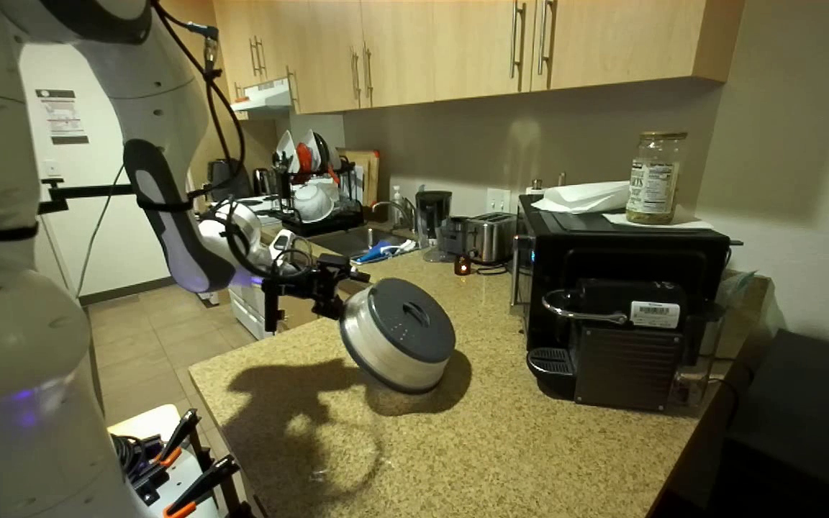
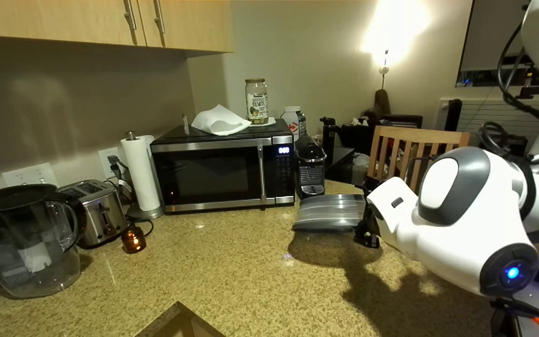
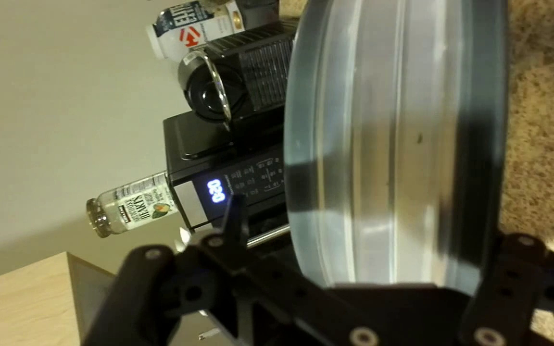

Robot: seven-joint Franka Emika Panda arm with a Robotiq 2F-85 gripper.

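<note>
Gripper (image 3: 373,228): jaws spread wide about the cover (image 1: 398,336), one finger (image 3: 235,228) apart from it; contact at the other unclear
Cover: tilted, in front of the microwave (image 2: 211,175); round, smooth dark top, ribbed translucent wall
Microwave: boxy, glossy black, steel trim
Counter (image 1: 501,446): speckled, under the microwave

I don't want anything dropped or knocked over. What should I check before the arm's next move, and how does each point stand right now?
1. Gripper jaws open: ok, wide apart in the wrist view.
2. Round cover firmly gripped: not ok, a gap shows between it and one finger.
3. Round cover flat on the countertop: not ok, it is tilted.
4. Round cover clear of the coffee machine: ok, countertop shows between them in an exterior view.
5. Microwave door shut: ok.
6. Glass jar upright on the microwave: ok.
</note>
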